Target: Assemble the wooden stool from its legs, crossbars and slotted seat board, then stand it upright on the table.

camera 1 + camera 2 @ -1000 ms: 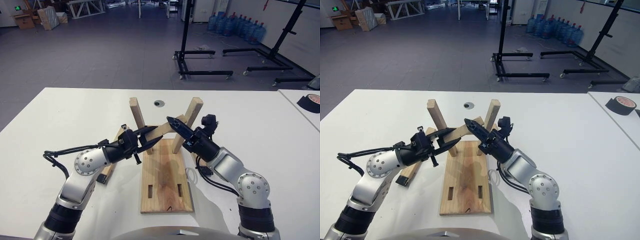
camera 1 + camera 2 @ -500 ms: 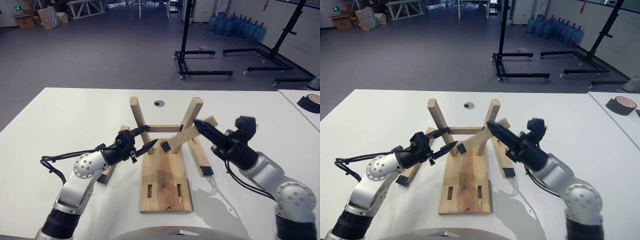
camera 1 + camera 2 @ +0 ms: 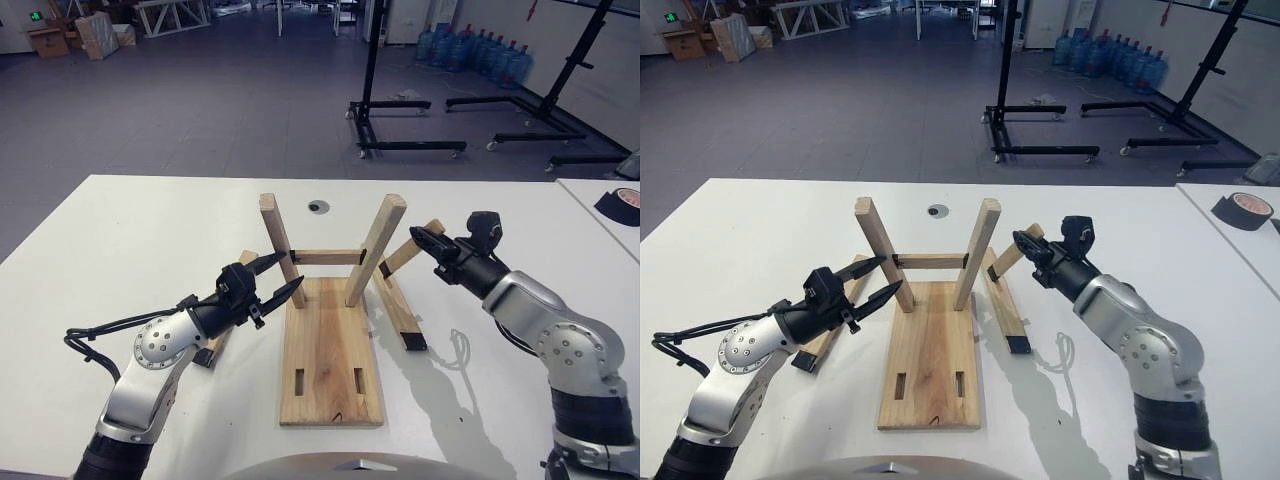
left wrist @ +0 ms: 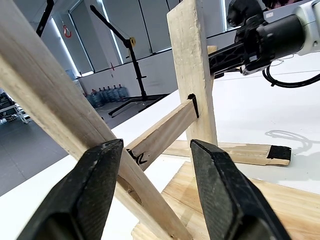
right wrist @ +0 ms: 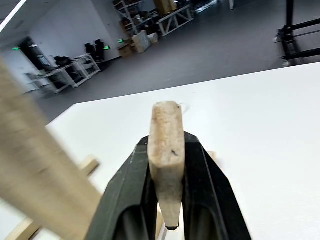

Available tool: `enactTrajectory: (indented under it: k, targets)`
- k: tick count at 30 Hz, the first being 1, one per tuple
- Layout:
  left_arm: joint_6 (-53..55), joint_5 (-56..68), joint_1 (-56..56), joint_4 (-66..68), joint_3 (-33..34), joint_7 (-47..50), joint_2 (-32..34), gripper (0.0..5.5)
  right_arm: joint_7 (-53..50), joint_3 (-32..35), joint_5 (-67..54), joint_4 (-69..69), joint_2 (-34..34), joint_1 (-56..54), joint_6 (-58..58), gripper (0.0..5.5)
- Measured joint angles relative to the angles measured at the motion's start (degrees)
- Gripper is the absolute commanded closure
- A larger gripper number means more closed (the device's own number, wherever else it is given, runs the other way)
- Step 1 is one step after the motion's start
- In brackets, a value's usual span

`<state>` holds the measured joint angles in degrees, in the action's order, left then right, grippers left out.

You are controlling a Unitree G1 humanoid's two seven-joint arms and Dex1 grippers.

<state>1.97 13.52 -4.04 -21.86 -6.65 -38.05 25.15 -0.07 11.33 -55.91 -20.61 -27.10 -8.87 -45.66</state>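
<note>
The seat board is laid flat on the table. At its 12 o'clock end a left leg and a right leg are stood up, joined by a crossbar. Two slots at the 6 o'clock end are left unfilled.

The left end effector is held wide at 9 o'clock of the left leg's lower part. In the left wrist view that leg is seen passing between the fingers, which are not closed on it.

The right end effector is clamped narrowly on the upper end of a bar. From there the bar slopes down toward 8 o'clock, to a loose leg. That leg is laid at 3 o'clock of the board, and whether the bar is joined to it cannot be told. Another piece is laid at 9 o'clock, partly under the left arm.

The first leg pair appears seated, so the second pair is judged to be the step in hand. For the next move, the bar's lower end would need to be fitted into the loose leg at 3 o'clock, while the standing frame is steadied by the left end effector.
</note>
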Motion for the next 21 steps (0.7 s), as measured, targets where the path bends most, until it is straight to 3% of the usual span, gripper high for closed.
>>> enactTrajectory:
  k: [5, 21]
  targets:
    - [-0.46, -0.82, 0.15, 0.95, -0.46, 0.54, -0.8, 3.05, -3.27, -0.78, 3.49, 1.17, 3.17, -0.36, -1.39, 5.1]
    - [-1.1, -2.49, 0.19, 1.9, -1.62, 1.49, -1.66, 3.05, 1.7, -4.89, 15.01, 3.1, 3.86, -0.65, -1.49, 5.1]
